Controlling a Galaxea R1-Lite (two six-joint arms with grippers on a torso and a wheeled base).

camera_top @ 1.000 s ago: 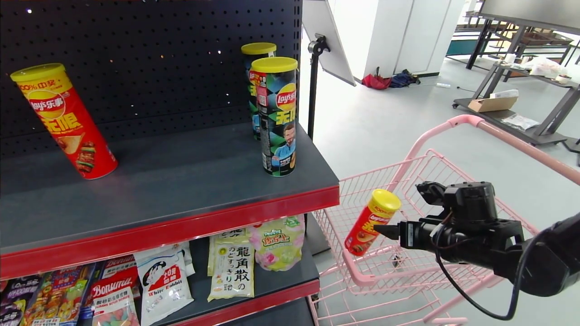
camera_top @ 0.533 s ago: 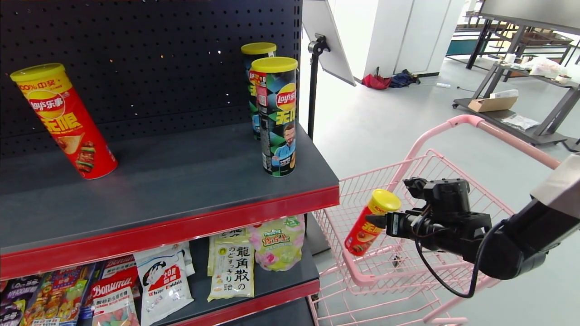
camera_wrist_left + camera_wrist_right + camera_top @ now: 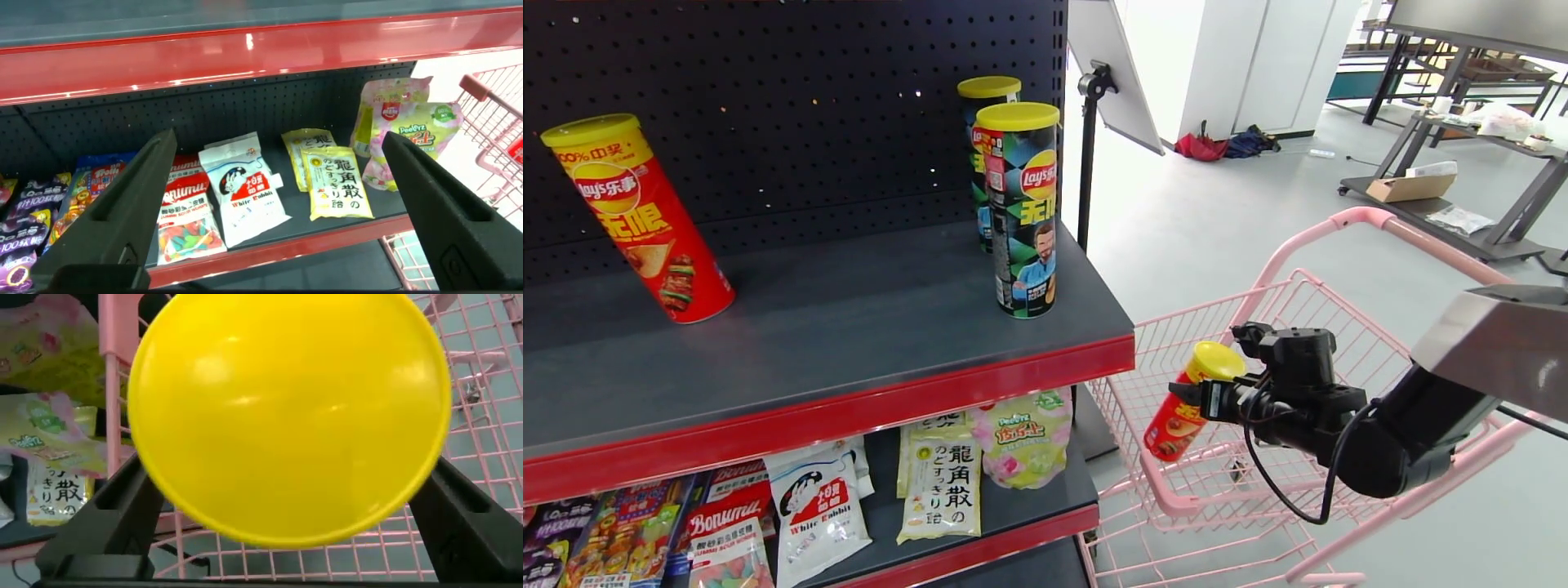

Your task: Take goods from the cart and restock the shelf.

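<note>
Grasp of red cylindrical chip can [image 3: 1172,429] in pink wire cart [image 3: 1364,217].
Right gripper [image 3: 1188,396] straddles it, fingers apart; next, clamp and lift.

Black right hand [image 3: 1188,398], silver upper link [image 3: 1494,347], looped black cable [image 3: 1307,519]

**A:** Where does the right arm sit?

**B:** The right arm [image 3: 1413,408] comes in from the robot's right and slopes down to its wrist [image 3: 1298,400]. The wrist lies about level and points toward the robot's left.

**A:** And its gripper?

**B:** The right gripper [image 3: 1191,397] has its fingers [image 3: 98,518] spread, one on each side of the top of the chip can [image 3: 286,416]. I cannot tell whether they touch it.

**A:** The left one?

**B:** The left gripper [image 3: 282,216] is held about level, pointing forward. Its two dark fingers are set wide apart.
</note>
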